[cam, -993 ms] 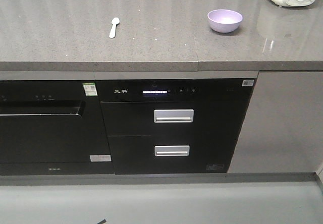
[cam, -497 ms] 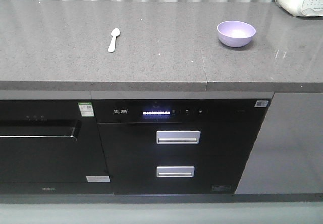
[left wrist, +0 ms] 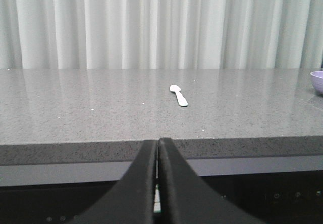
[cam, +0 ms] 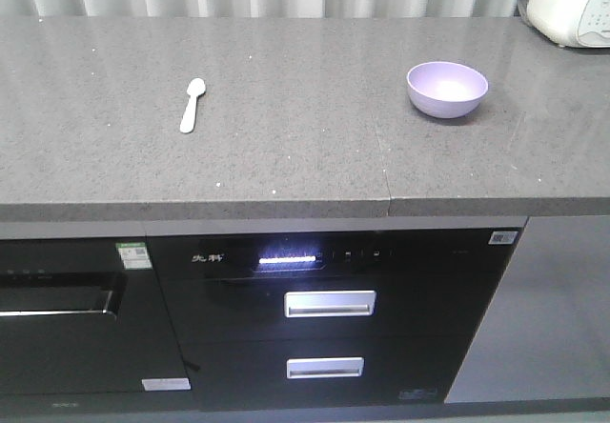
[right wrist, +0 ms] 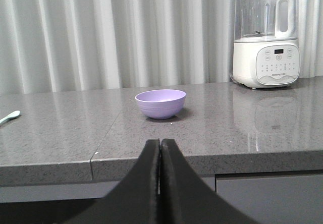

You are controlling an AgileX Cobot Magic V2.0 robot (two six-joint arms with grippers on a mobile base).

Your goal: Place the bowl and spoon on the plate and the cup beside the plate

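Observation:
The lavender bowl stands upright and empty on the grey counter, to the right; it also shows in the right wrist view as the bowl. A pale spoon lies flat to the left, seen again as the spoon in the left wrist view. My left gripper is shut and empty, held in front of the counter's front edge, well short of the spoon. My right gripper is likewise shut on nothing, before the counter edge in line with the bowl. The plate and the cup are out of view.
A white appliance with a clear jug stands at the counter's far right corner, visible too as the appliance. A pale curtain hangs behind the counter. Below are black built-in units with drawer handles.
The front view has moved closer to the counter and shifted, so the counter fills more of the frame. The spoon and bowl keep their places on the counter.

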